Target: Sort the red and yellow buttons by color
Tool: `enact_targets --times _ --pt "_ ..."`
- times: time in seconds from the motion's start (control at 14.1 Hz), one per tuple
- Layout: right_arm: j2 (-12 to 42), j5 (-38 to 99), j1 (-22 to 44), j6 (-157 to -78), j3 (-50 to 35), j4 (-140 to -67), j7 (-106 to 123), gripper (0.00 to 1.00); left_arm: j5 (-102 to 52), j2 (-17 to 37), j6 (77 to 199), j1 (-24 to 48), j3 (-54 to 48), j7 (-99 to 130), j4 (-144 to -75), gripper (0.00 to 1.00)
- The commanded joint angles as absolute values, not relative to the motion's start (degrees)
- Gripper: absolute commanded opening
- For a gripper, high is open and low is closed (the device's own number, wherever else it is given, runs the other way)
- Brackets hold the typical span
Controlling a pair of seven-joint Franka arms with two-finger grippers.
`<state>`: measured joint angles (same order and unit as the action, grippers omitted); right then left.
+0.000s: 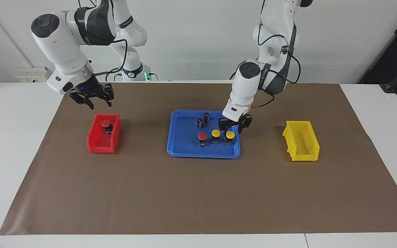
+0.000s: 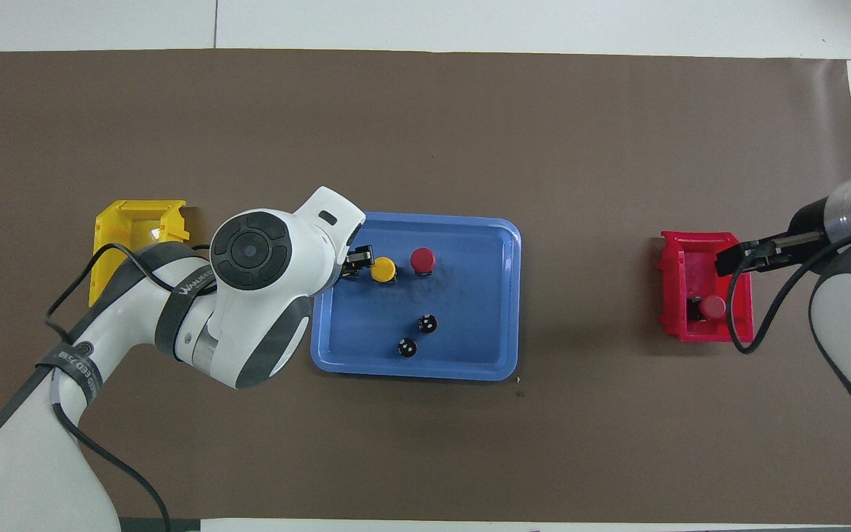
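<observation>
Buttons, four, round caps on black bases. One red button (image 1: 106, 123) lies in the red bin (image 1: 95, 143) at the right arm's end of the table. Three stand in a row in the blue tray (image 1: 184, 151): red button (image 1: 202, 136), yellow button (image 1: 215, 133), and the end yellow button (image 1: 230, 135) toward the left arm's end.

Left gripper (image 1: 232, 126): just above that end yellow button; its fingers are open and do not grip the cap. Advice: centre over the cap, descend straight, pinch the base squarely, and avoid nudging the neighbouring yellow button before carrying to the yellow bin (image 1: 302, 141).

Right gripper (image 1: 93, 100): raised above the red bin, fingers spread, carrying nothing.

Two dark cylinders (image 1: 202, 120): same tray, nearer the robots; leave alone.
</observation>
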<state>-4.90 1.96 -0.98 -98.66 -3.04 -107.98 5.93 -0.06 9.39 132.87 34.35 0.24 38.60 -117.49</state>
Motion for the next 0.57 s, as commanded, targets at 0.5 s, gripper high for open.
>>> enact_targets --times 0.5 --pt "-3.3 3.0 -1.3 -98.0 -4.5 -104.2 0.7 1.0 0.9 10.8 133.9 36.2 1.3 41.2 -117.5 0.29"
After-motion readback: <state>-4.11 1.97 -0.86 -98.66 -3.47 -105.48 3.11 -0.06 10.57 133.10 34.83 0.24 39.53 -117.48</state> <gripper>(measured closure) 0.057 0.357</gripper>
